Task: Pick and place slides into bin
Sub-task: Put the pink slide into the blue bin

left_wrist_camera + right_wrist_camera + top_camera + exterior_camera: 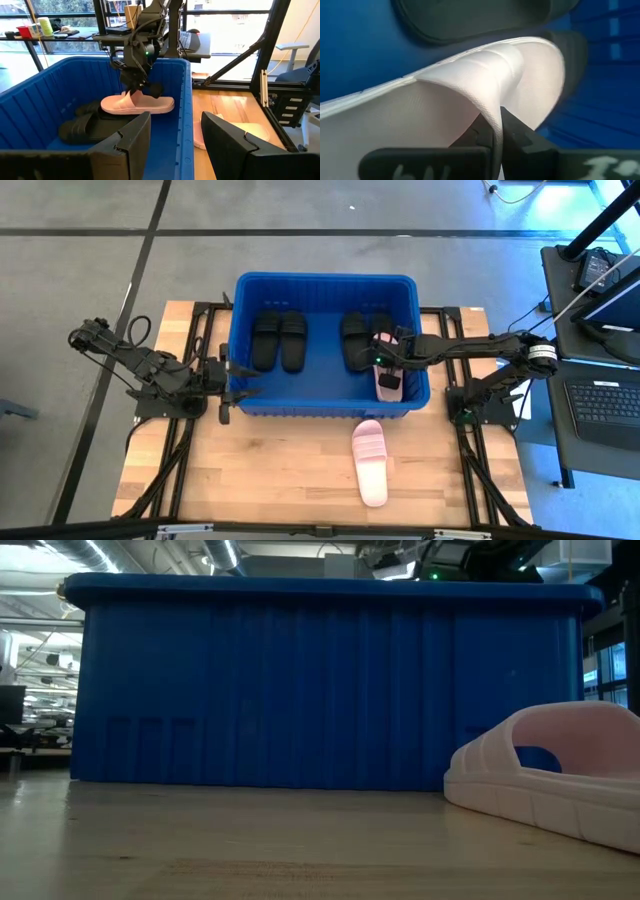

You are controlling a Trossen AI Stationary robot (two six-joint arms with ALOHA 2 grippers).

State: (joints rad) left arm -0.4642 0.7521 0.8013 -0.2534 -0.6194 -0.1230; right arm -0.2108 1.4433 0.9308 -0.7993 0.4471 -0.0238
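The blue bin stands at the table's far middle. Four black slides lie in it: a pair at its left and a pair at its right. My right gripper is over the bin's right part, shut on a pink slide, which also shows in the left wrist view. A second pink slide lies sole down on the table in front of the bin. My left gripper is open and empty at the bin's left near corner. My right gripper pinches the edge of the pink slide's strap between its two fingers, one finger under the strap and one on top of it. The fingers come from above, pointing down. The slide hangs about level inside the bin, above the black slides.
The bin's tall near wall stands between the table's front area and the slides inside. Bare wood lies left of the pink slide on the table. A desk with a laptop stands beyond the table's right edge.
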